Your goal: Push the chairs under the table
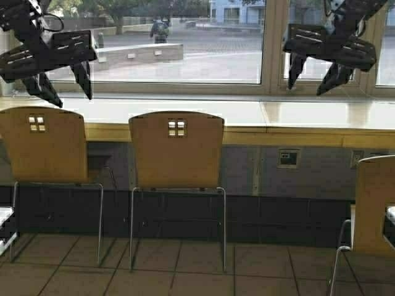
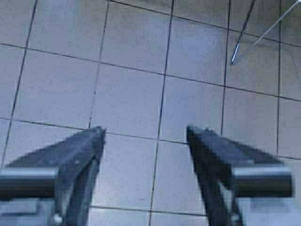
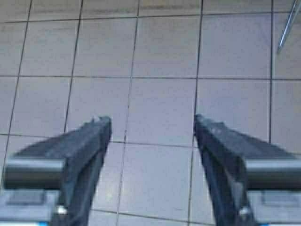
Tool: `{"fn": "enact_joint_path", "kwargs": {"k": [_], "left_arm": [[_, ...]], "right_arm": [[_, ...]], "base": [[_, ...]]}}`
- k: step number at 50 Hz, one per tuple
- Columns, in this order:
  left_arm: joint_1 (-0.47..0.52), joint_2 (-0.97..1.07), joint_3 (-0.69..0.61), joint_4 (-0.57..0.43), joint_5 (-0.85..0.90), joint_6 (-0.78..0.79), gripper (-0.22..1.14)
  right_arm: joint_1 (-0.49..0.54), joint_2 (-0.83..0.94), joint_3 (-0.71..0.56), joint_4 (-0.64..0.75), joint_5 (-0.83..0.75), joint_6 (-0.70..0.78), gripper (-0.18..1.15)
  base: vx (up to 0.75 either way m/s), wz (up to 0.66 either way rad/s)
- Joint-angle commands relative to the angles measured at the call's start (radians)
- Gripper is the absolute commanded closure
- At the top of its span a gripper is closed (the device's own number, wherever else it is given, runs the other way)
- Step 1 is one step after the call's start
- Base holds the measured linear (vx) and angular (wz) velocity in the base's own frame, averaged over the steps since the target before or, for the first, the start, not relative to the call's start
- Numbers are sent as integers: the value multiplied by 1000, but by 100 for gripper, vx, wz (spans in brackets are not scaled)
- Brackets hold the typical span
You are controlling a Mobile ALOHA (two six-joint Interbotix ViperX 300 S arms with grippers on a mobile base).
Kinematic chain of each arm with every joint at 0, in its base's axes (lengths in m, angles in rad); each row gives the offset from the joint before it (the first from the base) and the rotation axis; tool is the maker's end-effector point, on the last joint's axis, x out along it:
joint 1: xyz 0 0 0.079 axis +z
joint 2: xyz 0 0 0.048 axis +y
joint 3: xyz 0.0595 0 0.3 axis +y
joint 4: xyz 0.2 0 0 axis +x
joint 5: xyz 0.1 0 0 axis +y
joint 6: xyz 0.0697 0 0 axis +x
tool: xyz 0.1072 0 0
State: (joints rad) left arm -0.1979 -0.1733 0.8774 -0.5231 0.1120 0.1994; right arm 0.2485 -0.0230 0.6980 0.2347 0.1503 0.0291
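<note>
No push has begun — 3 chairs (image 1: 176,148) stand at the surface (image 1: 247,117); left hand (image 1: 65,89) and right hand (image 1: 311,79) hang wide, empty. Next: reach a backrest.

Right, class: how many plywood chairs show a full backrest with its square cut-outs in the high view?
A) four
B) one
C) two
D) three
C: the left chair and the middle chair each show a whole backrest with four small cut-outs before the table; the right chair is cropped by the picture edge.
</note>
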Motion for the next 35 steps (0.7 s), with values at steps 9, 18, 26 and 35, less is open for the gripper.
{"fn": "enact_joint_path", "kwargs": {"k": [9,18,26,35], "left_arm": [[-2,29,-25,-2,2,2,3],[0,21,-23,0,3,5,3],[-2,28,-21,5,-2,15,3],[-2,92,-49,6,-23,12,3]], "right_arm": [[8,28,-15,3,3,2,7],[9,29,-8,11,17,2,7],[11,8,32,21,17,12,7],[6,37,48,28,11,17,7]], "base": [[-11,-6],[-14,-8],[-12,-16],[-1,-17]]}}
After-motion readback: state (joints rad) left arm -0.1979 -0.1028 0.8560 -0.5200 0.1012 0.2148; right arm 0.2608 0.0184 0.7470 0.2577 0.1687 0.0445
